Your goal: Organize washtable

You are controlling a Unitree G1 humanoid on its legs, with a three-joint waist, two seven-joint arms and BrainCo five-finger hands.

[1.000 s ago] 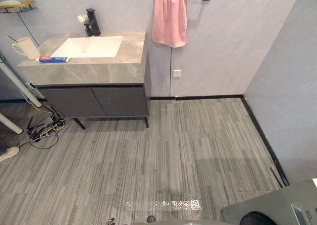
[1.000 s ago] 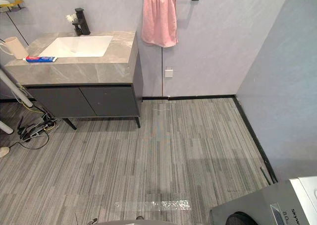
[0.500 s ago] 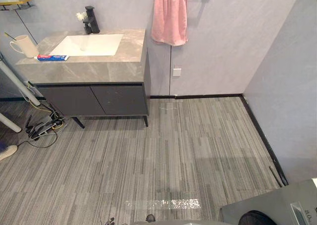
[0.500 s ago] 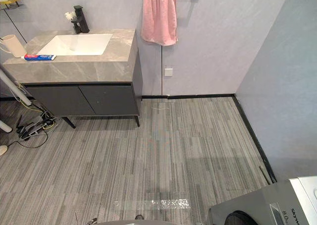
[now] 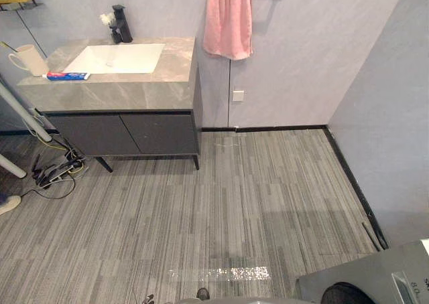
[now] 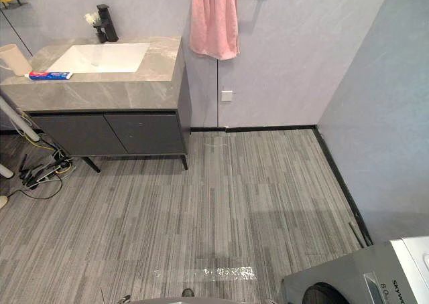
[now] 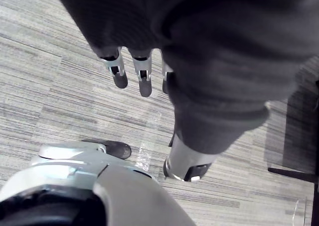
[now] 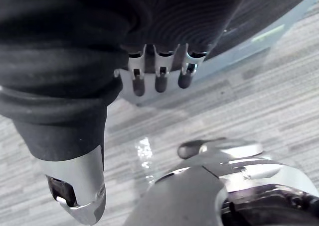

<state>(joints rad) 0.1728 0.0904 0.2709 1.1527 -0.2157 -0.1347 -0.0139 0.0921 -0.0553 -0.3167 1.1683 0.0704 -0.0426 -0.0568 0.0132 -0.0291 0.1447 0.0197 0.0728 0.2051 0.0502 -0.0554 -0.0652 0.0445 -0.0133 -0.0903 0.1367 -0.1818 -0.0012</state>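
Observation:
The grey stone washtable [image 5: 120, 93] with a white basin [image 5: 117, 57] stands at the far left against the wall. On its left end lie a toothpaste tube [image 5: 65, 76] and a cream cup [image 5: 27, 59] with a toothbrush in it. A black tap [image 5: 120, 24] rises behind the basin. My left hand [image 7: 142, 76] hangs over the floor, fingers straight, holding nothing. My right hand [image 8: 159, 74] hangs likewise, open and empty, far from the table.
A pink towel [image 5: 228, 19] hangs on a wall rail right of the washtable. A power strip and cables [image 5: 53, 173] lie on the floor under its left end. A grey washing machine [image 6: 362, 280] stands at the near right. A white pole [image 5: 23, 113] leans at the left.
The whole picture has slid slightly as the camera moved; the washtable now sits a little further left and higher. Nothing on the table has moved.

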